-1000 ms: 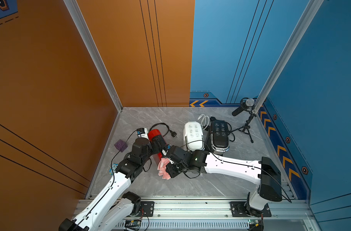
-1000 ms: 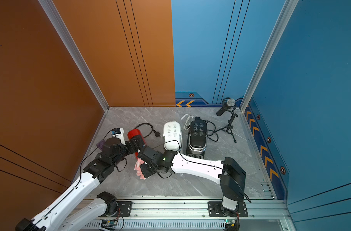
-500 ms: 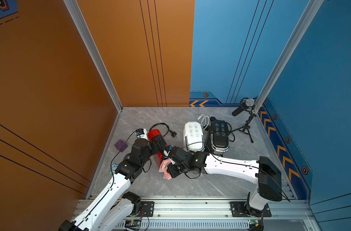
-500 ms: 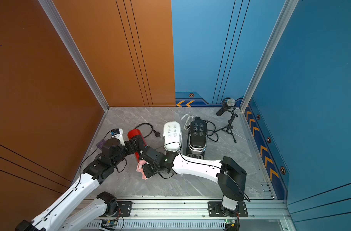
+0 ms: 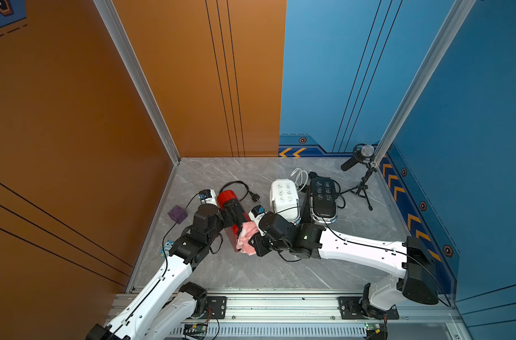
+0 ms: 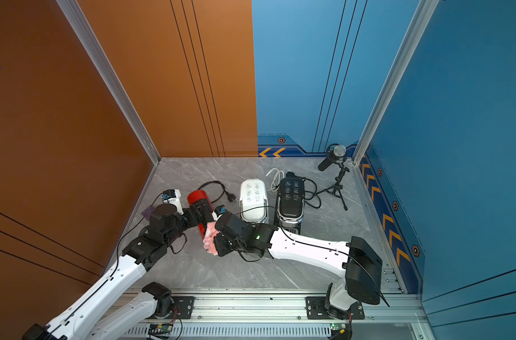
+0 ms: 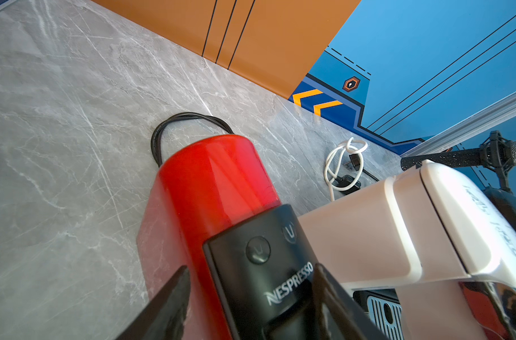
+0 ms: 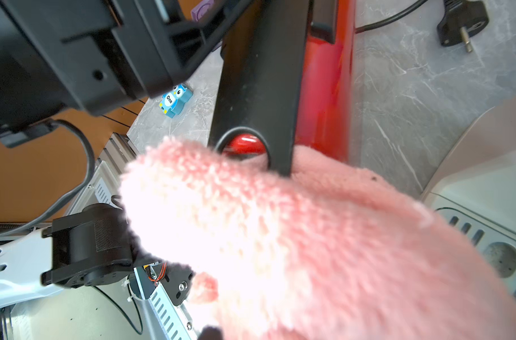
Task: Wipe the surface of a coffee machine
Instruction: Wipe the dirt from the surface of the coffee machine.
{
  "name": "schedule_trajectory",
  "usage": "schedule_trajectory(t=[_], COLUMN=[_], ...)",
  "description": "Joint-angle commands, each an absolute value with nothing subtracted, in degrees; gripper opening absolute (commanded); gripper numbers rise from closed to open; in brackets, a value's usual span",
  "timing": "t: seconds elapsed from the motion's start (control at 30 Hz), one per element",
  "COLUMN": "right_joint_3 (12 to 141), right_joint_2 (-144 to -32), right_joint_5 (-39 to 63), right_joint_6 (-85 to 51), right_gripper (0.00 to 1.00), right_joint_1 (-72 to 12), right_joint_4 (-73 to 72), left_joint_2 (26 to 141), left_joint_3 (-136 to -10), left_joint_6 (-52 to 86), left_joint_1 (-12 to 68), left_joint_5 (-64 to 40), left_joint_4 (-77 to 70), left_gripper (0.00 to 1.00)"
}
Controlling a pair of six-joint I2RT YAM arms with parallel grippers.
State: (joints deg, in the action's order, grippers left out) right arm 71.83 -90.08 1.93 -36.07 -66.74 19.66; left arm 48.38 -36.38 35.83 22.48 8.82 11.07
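Grey table (image 5: 251, 273) first. The red machine (image 5: 228, 197) stands on its left part, with a white machine (image 5: 283, 194) and a black machine (image 5: 323, 197) side by side to its right. The left claw (image 7: 251, 269) is about half open, jaws clamped either side of the red machine's black top. The right claw (image 5: 254, 243) is pinched nearly closed on a pink cloth (image 8: 280, 235), which is pressed against the red machine's front end. A tiny blue owl block (image 8: 174, 100) lies on the table near the left arm.
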Motion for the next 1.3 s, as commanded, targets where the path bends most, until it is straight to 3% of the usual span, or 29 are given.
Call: schedule_trajectory(t=[0.0, 0.43, 0.8, 1.27], right_joint_3=[71.2, 61.1, 67.1, 66.4], right_joint_2=[-91.8, -93.8, -88.1, -97.8], right_joint_5=[1.6, 2.0, 1.2, 4.5], right_joint_6=[-37.4, -42.1, -39.2, -40.9], right_gripper=[0.00, 0.00, 0.00, 0.00], right_joint_1=[-65.6, -64.0, -67.2, -66.9], right_joint_4=[12.4, 3.6, 6.8, 0.9], left_joint_2=[50.0, 49.4, 48.4, 49.3], left_joint_3=[-33.4, -31.6, -31.6, -31.1], left_joint_6=[35.3, 35.9, 36.2, 36.8], left_joint_1=[22.1, 22.1, 22.0, 22.0], left_joint_5=[8.0, 7.5, 7.2, 6.6], left_joint_4=[22.0, 22.1, 22.1, 22.1], left_gripper=[0.66, 0.67, 0.67, 0.67])
